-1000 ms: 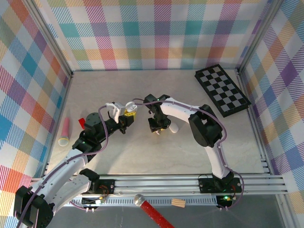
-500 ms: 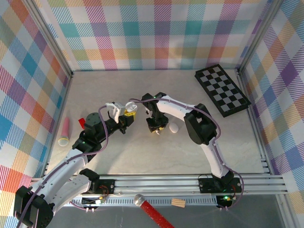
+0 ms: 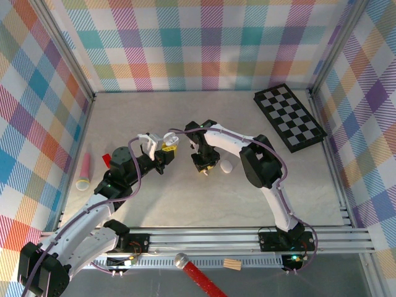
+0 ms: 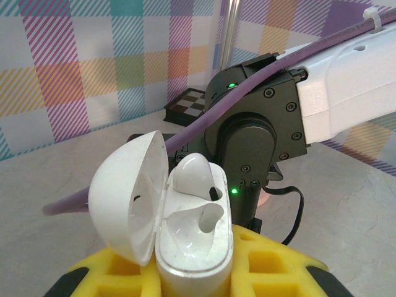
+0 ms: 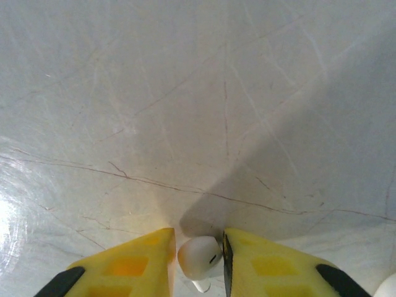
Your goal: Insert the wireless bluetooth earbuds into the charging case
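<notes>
My left gripper (image 3: 166, 145) is shut on the white charging case (image 4: 193, 250), held upright between its yellow pads (image 4: 278, 260) with the lid (image 4: 127, 192) swung open to the left. One white earbud (image 4: 193, 173) sits in the far socket, and the near socket (image 4: 207, 219) is empty. My right gripper (image 3: 204, 168) points straight down at the table, close to the case's right. Its yellow pads (image 5: 133, 266) are closed in on a second white earbud (image 5: 199, 257) lying on the tabletop, stem toward the camera.
A white pebble-shaped object (image 3: 227, 166) lies just right of my right gripper. A checkerboard (image 3: 289, 117) sits at the back right. A pink tube (image 3: 83, 172) and a small red piece (image 3: 106, 159) lie at the left. The plaid walls (image 3: 204, 43) enclose the table.
My right gripper moved slightly down and its jaws narrowed onto the earbud on the table. My left gripper and the case stayed still.
</notes>
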### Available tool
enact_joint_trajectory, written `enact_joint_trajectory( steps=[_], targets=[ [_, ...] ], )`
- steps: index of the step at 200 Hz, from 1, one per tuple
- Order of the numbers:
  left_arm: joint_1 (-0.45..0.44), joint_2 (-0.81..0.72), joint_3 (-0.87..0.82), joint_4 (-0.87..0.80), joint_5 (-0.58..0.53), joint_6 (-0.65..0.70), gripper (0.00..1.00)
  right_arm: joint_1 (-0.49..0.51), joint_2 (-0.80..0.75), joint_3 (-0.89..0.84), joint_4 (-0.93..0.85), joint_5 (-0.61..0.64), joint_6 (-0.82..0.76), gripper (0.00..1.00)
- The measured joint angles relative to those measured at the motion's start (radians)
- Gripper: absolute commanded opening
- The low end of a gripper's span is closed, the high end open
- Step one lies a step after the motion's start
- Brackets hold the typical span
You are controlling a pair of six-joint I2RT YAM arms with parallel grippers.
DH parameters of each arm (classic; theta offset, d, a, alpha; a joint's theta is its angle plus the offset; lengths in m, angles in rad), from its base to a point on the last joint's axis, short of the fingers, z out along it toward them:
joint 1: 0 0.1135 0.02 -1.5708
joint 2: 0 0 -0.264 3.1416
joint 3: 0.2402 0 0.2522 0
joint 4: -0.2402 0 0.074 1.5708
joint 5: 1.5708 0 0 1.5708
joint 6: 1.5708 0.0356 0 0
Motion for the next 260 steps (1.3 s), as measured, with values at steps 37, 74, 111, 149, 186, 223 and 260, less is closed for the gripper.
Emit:
enact_joint_trajectory(
  steps=[37,74,111,149,186,223,260],
  targets=[
    [0.000,0.004,0.000,0.000,0.000,0.000,0.00,0.000,-0.005,-0.009,0.006,0.000,0.011,0.24],
    [0.000,0.005,0.000,0.000,0.000,0.000,0.00,-0.002,-0.047,-0.076,0.066,-0.004,0.053,0.23],
    [0.000,0.011,0.000,0.001,-0.004,0.000,0.00,-0.018,-0.149,-0.212,0.172,-0.007,0.116,0.22],
    [0.000,0.038,-0.014,0.034,-0.026,-0.002,0.00,-0.054,-0.320,-0.370,0.328,-0.004,0.179,0.23],
    [0.000,0.099,-0.080,0.158,-0.062,-0.021,0.00,-0.071,-0.484,-0.484,0.486,0.011,0.219,0.21],
    [-0.020,0.189,-0.083,0.227,-0.108,-0.034,0.00,-0.072,-0.599,-0.579,0.625,0.024,0.238,0.22],
    [-0.094,0.285,-0.091,0.358,-0.192,-0.030,0.00,-0.074,-0.714,-0.692,0.751,0.030,0.249,0.23]
  ],
)
